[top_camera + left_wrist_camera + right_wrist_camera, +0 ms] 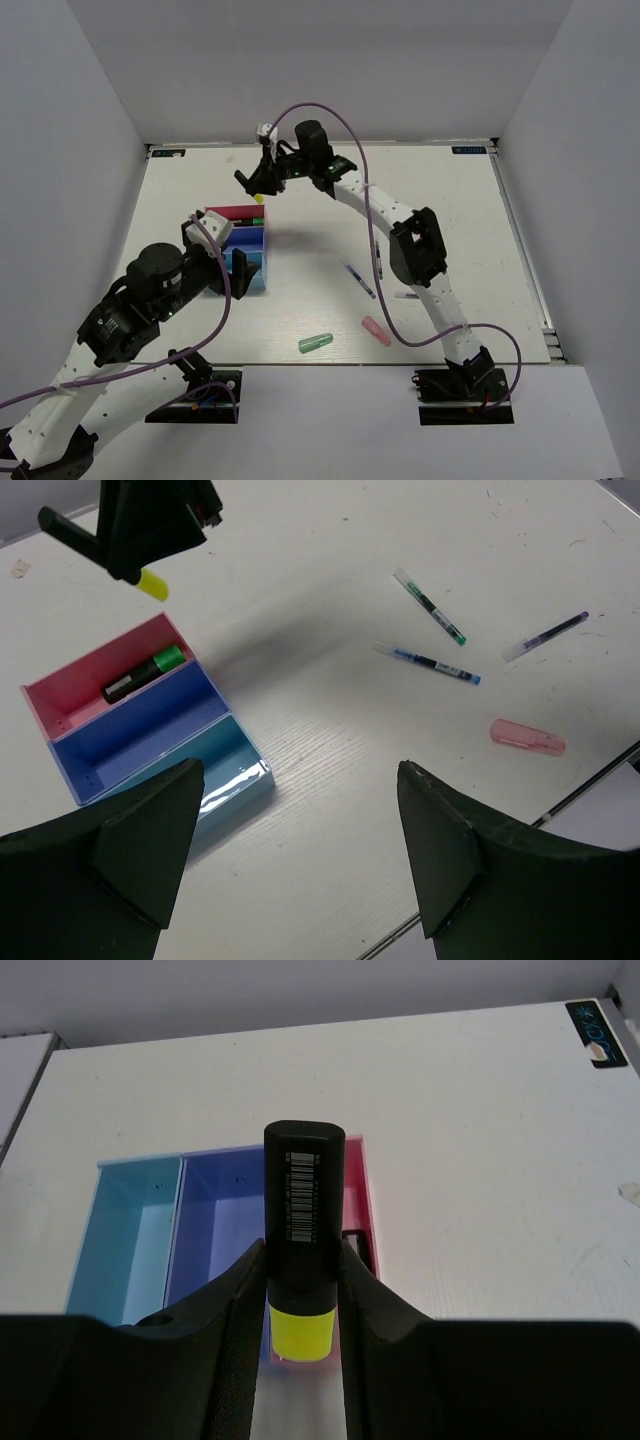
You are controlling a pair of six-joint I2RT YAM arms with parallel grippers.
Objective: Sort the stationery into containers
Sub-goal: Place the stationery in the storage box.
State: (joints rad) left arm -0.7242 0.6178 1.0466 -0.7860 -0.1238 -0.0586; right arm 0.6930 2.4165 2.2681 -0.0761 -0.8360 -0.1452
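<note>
The organizer (232,212) has three joined bins: pink (62,694), dark blue (105,742) and light blue (235,770). A black marker with a green cap (145,675) lies in the pink bin. My right gripper (303,1260) is shut on a black marker with a yellow cap (303,1210). It holds the marker in the air above the far end of the pink bin (357,1200), and the pair also shows in the top view (258,182). My left gripper (300,770) is open and empty, hovering beside the light blue bin.
Three thin pens (430,605), (428,663), (545,636) and a pink capsule (527,737) lie on the white table right of the organizer. A green capsule (315,343) lies near the front edge. White walls enclose the table.
</note>
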